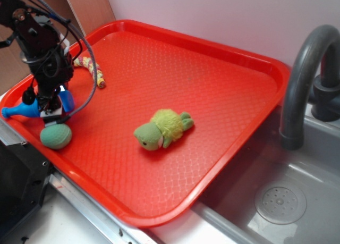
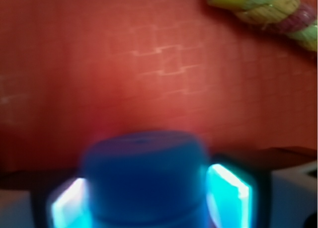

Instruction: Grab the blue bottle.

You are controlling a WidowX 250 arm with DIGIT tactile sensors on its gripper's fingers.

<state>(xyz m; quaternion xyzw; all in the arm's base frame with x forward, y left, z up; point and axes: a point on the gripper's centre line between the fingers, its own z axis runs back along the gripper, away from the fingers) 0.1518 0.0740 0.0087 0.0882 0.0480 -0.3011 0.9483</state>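
Small bright-blue plastic toy bottle (image 1: 21, 110) lying on its side at the left corner of the textured red plastic tray (image 1: 212, 90), thin neck pointing toward the tray's rim, cylindrical body between the fingers of the black gripper (image 1: 54, 103). From the wrist view, blue body (image 2: 144, 176) filling the gap, a glowing blue pad (image 2: 226, 188) close against each flank; pinched or nearly so, actual contact not certain through the blur. Likely light, hollow, stiff and smooth, so prone to slip or roll. Best hold across the wide body, not the tapering neck. Teal-green dimpled ball (image 1: 56, 136) just beside, near enough to be nudged.
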